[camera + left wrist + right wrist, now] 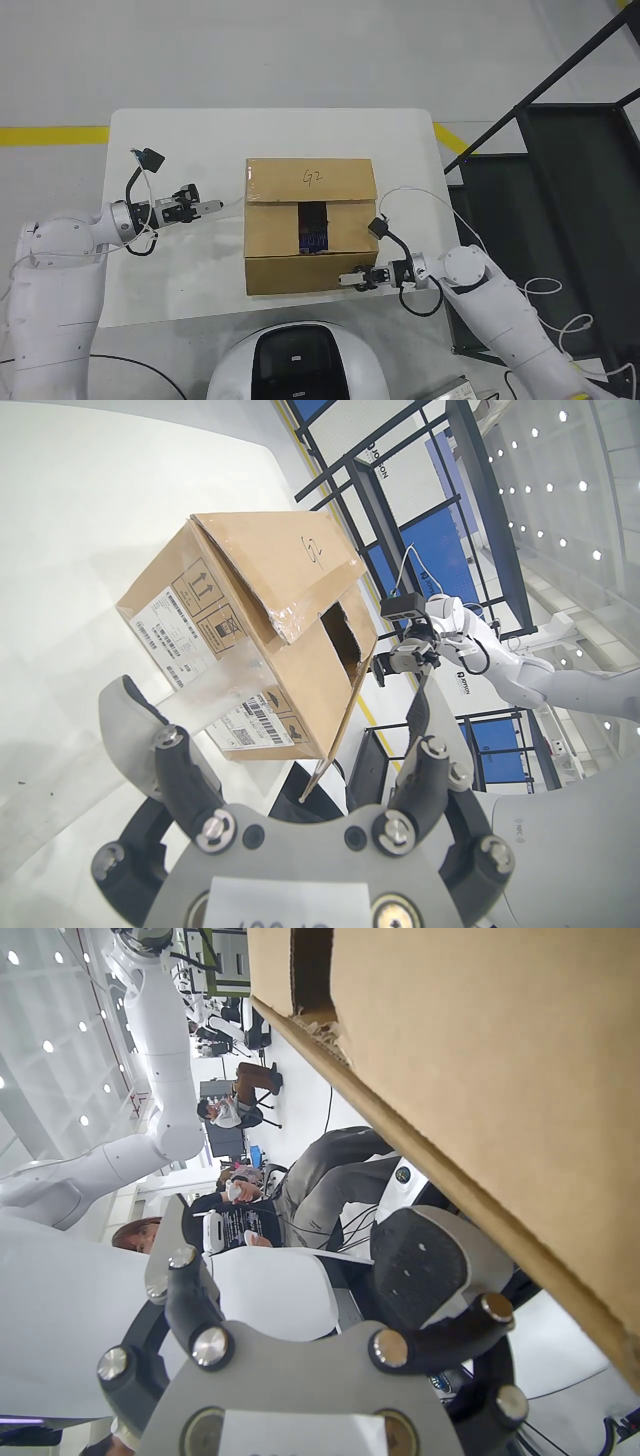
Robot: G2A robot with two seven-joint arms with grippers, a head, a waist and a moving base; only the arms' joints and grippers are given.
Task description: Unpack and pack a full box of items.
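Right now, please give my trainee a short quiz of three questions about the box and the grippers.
1. True or false: the box has its top flaps standing fully open.
2. The left gripper is: A) shut on a flap; B) open, beside the box, apart from it; C) inside the box.
3. Fill in: the right gripper is at the box's edge ___ the robot (nearest/farthest).
Key: 1 false; 2 B; 3 nearest.

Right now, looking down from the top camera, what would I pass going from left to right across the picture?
The left pincer → cardboard box → black metal rack.
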